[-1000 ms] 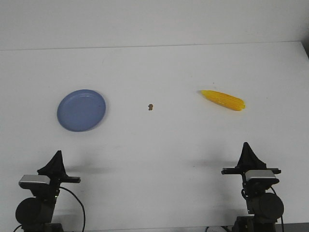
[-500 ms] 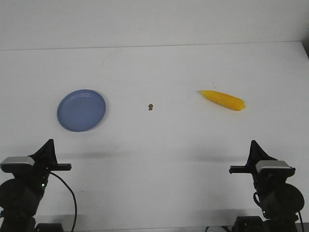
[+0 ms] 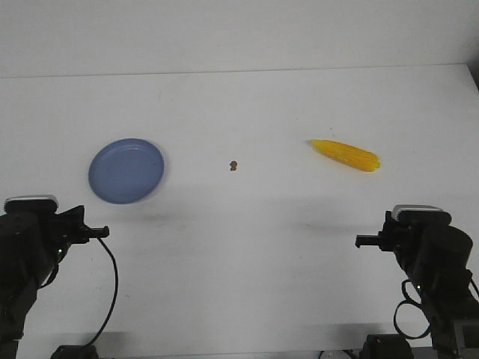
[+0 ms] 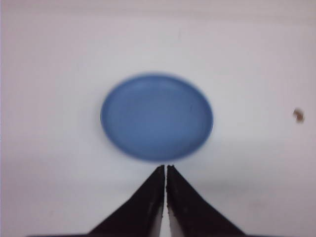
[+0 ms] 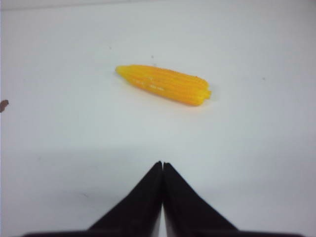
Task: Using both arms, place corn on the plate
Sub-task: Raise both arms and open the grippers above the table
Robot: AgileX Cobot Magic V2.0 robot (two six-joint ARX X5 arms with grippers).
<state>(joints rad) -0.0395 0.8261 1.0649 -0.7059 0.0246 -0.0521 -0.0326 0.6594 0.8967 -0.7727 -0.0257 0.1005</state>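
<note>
No legible text, label, brand, number or sign appears in any view. The plate [image 3: 126, 170], the corn [image 3: 346, 155] and the table [image 3: 247, 247] carry plain, unmarked surfaces.

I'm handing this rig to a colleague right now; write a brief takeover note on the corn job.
Left end effector: shut, empty, aimed at the plate, not touching it.
Right end effector: shut, empty, aimed at the corn, well short of it.
Corn lies flat on the table on the robot's right, pointed tip toward the middle. Plate sits on the left, nothing in it. A small brown speck lies between them.
Done: nothing yet.
Left: open the right end effector, grasp the corn, bring it across and set it on the plate.
</note>
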